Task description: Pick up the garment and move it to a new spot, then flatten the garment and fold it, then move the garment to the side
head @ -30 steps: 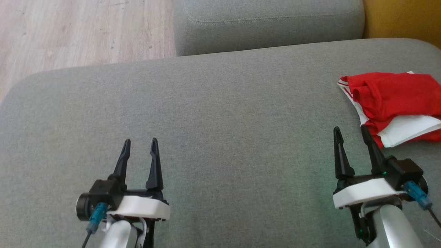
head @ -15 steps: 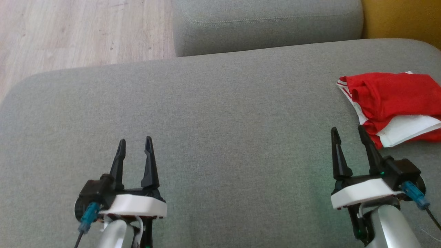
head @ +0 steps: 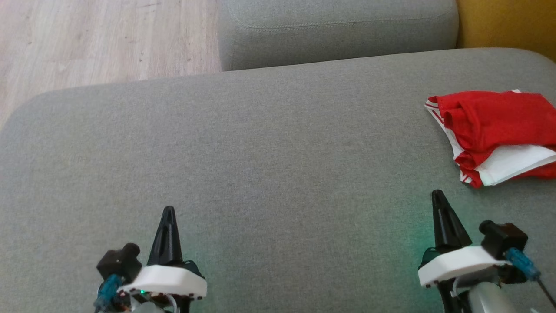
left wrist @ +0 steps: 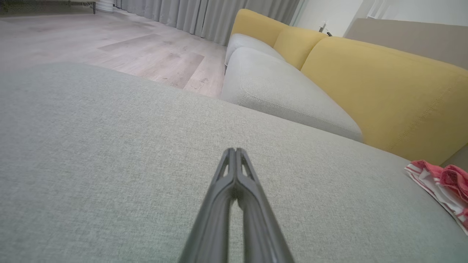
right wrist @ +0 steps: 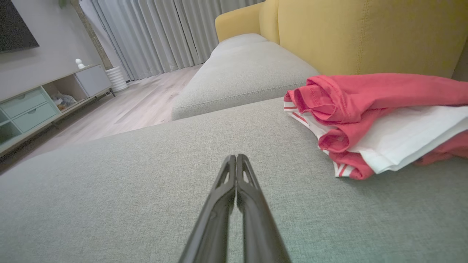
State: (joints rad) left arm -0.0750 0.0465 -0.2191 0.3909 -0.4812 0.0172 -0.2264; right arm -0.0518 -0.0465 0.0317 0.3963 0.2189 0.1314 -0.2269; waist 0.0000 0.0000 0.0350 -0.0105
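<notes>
The L pincer (head: 168, 211) is pressed together and holds nothing; it points over the grey cushion (head: 278, 143) at the near left. The R pincer (head: 436, 194) is pressed together too, w/ nothing between the fingers, at the near right. The garment (head: 495, 126), red & white, lies folded in a small pile on the right part of the cushion, beyond the R pincer & apart from it. Behind are a 2nd grey cushion (head: 339, 30), a yellow backrest (right wrist: 365, 33) & wood floor (head: 108, 39).
</notes>
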